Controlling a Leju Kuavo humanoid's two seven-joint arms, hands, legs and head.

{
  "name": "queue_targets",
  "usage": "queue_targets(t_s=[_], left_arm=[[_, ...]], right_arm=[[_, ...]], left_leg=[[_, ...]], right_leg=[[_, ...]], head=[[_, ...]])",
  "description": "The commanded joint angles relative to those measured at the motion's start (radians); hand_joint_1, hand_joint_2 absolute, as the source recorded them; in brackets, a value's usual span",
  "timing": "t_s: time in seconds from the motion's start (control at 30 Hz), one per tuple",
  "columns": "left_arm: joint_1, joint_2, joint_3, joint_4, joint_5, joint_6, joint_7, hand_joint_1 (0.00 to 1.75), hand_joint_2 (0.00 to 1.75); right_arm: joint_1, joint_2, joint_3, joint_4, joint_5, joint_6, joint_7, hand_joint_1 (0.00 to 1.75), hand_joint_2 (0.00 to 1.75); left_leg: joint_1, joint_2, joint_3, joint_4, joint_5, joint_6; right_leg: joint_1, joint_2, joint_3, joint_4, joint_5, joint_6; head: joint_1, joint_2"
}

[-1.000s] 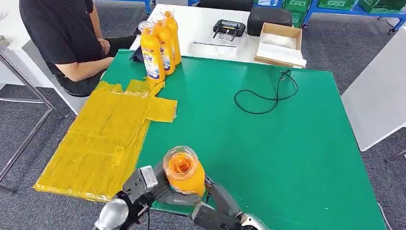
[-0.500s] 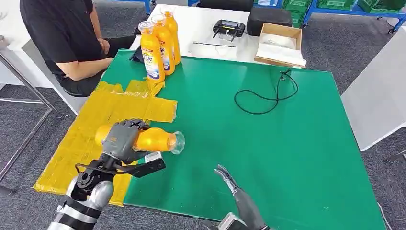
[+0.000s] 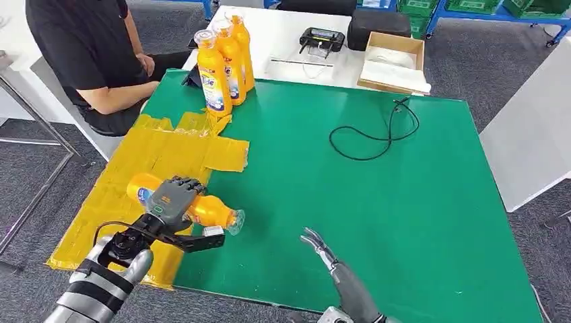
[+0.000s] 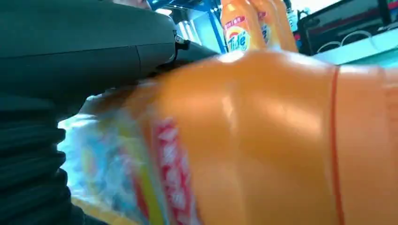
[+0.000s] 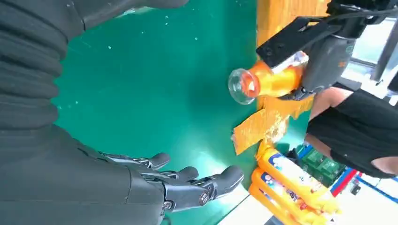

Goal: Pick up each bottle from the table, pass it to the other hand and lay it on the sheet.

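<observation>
Currently the left hand is wrapped around the body of an orange Tide detergent bottle, bottle horizontal, clear cap end toward frame centre, base toward the left edge. It sits in the lower left of the head view, over the right border of the yellow sheet, cap end sticking out above the green table mat. Sideways hold makes sense: the task wants it laid down, so it's already in lay orientation. I can't tell whether it touches the sheet yet or hangs just above.

Left wrist view is all orange bottle body and label, tight against the hand, so the grip looks firm.

Right hand is at lower centre of the head view, fingers spread, holding nothing, well apart from the bottle. Right wrist view agrees: empty splayed fingers over bare green mat, the held bottle's cap in the upper right of that frame. Reads as handover done, right hand out of the way.

Three more Tide bottles stand upright in a tight row at upper left of the head view, at the far end of the sheet. A person in a black shirt sits beside them, upper left corner.

Judgement: lay-down step, this bottle nearly finished; three left. Risk: the round bottle rolls off the sheet edge on release.
</observation>
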Motion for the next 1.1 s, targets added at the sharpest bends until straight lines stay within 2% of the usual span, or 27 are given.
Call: queue_targets(t_s=[0.03, 0.2, 0.37, 0.47, 0.5, 0.53, 0.57, 0.6, 0.63, 0.67, 0.7, 0.73, 0.8, 0.9, 1.03, 1.1], left_arm=[[-0.051, 0.022, -0.053, 0.049, -0.02, 0.055, 0.015, 0.0, 1.75], [-0.034, 0.003, -0.04, 0.021, -0.104, 0.126, 0.065, 0.0, 1.75], [-0.033, -0.003, -0.037, 0.022, -0.116, 0.134, 0.074, 0.0, 1.75], [-0.007, -0.05, 0.019, -0.004, -0.12, 0.232, 0.083, 0.0, 1.75], [0.018, -0.095, 0.058, -0.041, 0.0, 0.277, 0.027, 0.0, 0.0], [0.04, -0.111, 0.08, -0.086, 0.052, 0.264, 0.005, 0.0, 0.0], [0.071, -0.164, 0.13, -0.148, 0.3, 0.197, -0.089, 0.0, 0.0], [0.127, -0.193, 0.173, -0.257, 0.492, 0.117, -0.17, 0.0, 0.0], [0.161, -0.232, 0.217, -0.318, 0.691, -0.015, -0.195, 0.0, 0.0], [0.197, -0.234, 0.227, -0.373, 0.845, -0.151, -0.223, 0.0, 0.0], [0.248, -0.248, 0.251, -0.436, 1.013, -0.241, -0.335, 0.0, 0.0], [0.288, -0.273, 0.277, -0.475, 1.119, -0.338, -0.392, 0.0, 0.0], [0.355, -0.304, 0.276, -0.514, 1.229, -0.475, -0.363, 0.0, 0.0], [0.374, -0.319, 0.261, -0.507, 1.24, -0.485, -0.372, 0.0, 0.0], [0.407, -0.342, 0.232, -0.512, 1.242, -0.481, -0.376, 0.0, 0.0], [0.411, -0.34, 0.223, -0.502, 1.232, -0.476, -0.375, 0.0, 0.0]], right_arm=[[-0.029, 0.016, -0.024, 0.016, 0.019, 0.021, -0.003, 0.0, 1.75], [-0.038, 0.026, -0.017, 0.02, 0.034, 0.036, -0.002, 0.0, 1.75], [-0.039, 0.025, -0.016, 0.022, 0.037, 0.039, 0.0, 0.0, 1.75], [-0.033, 0.025, -0.01, 0.016, 0.056, 0.039, 0.003, 0.0, 1.75], [-0.027, 0.024, -0.008, 0.011, 0.079, 0.024, 0.002, 0.0, 1.75], [-0.018, 0.021, -0.003, 0.004, 0.089, 0.014, -0.002, 0.0, 1.75], [-0.002, 0.031, -0.012, -0.003, 0.152, -0.043, -0.013, 0.0, 0.0], [0.014, 0.038, -0.006, -0.013, 0.193, -0.072, -0.014, 0.0, 0.0], [0.033, 0.06, -0.019, -0.02, 0.204, -0.118, -0.035, 0.0, 0.0], [0.056, 0.09, -0.037, -0.036, 0.197, -0.178, -0.087, 0.0, 0.0], [0.076, 0.115, -0.055, -0.048, 0.177, -0.213, -0.1, 0.0, 0.0], [0.082, 0.125, -0.068, -0.052, 0.171, -0.237, -0.124, 0.0, 0.0], [0.106, 0.14, -0.104, -0.049, 0.117, -0.25, -0.18, 0.0, 0.0], [0.127, 0.151, -0.132, -0.041, 0.049, -0.237, -0.219, 0.0, 0.0], [0.171, 0.18, -0.162, -0.062, 0.11, -0.279, -0.291, 0.0, 0.0], [0.176, 0.182, -0.157, -0.064, 0.132, -0.286, -0.29, 0.0, 0.0]], left_leg=[[0.001, -0.001, 0.001, 0.001, -0.001, -0.002], [0.001, 0.0, 0.001, 0.0, -0.001, -0.002], [0.001, 0.0, 0.001, 0.0, -0.001, -0.002], [0.001, 0.0, 0.001, 0.0, -0.001, -0.001], [0.002, 0.0, 0.001, 0.001, -0.001, -0.002], [0.001, 0.0, 0.001, 0.0, 0.0, -0.001], [0.001, 0.0, 0.001, 0.001, -0.001, -0.002], [0.001, -0.001, 0.0, 0.001, -0.001, -0.001], [0.001, -0.001, 0.001, 0.001, -0.002, -0.002], [0.001, 0.0, 0.0, 0.002, -0.002, -0.002], [0.001, 0.0, 0.001, 0.002, -0.003, -0.002], [0.001, 0.002, 0.0, 0.002, -0.003, -0.002], [0.0, 0.003, 0.001, 0.001, -0.003, -0.002], [0.0, 0.002, 0.001, 0.0, -0.003, -0.002], [0.0, -0.001, 0.0, 0.0, -0.004, -0.004], [0.0, 0.0, 0.0, 0.0, -0.004, -0.004]], right_leg=[[0.001, 0.002, 0.002, 0.0, -0.001, -0.002], [0.001, 0.002, 0.001, 0.0, -0.001, -0.002], [0.001, 0.002, 0.002, 0.0, 0.0, -0.002], [0.001, 0.002, 0.002, 0.0, 0.0, -0.002], [0.001, 0.003, 0.003, -0.001, -0.001, -0.002], [0.0, 0.002, 0.002, 0.0, 0.0, -0.001], [0.001, 0.002, 0.003, -0.001, -0.001, -0.002], [0.0, 0.002, 0.002, 0.0, -0.001, -0.001], [0.001, 0.002, 0.003, 0.0, -0.002, -0.002], [0.001, 0.003, 0.002, 0.0, -0.002, -0.002], [0.001, 0.004, 0.003, 0.0, -0.003, -0.002], [0.001, 0.004, 0.001, 0.0, -0.002, -0.002], [0.0, 0.006, 0.001, 0.0, -0.002, -0.002], [0.0, 0.005, 0.001, -0.001, -0.001, -0.002], [0.0, 0.002, 0.0, -0.001, -0.002, -0.002], [0.0, 0.003, -0.001, -0.001, -0.002, -0.002]], head=[[0.0, 0.0], [0.0, 0.0], [0.0, 0.0], [0.0, 0.0], [0.0, 0.0], [0.0, 0.0], [0.0, 0.0], [0.0, 0.0], [0.0, 0.0], [0.0, 0.0], [0.0, 0.0], [0.0, 0.0], [0.0, 0.0], [0.0, 0.0], [0.0, 0.0], [0.0, 0.0]])
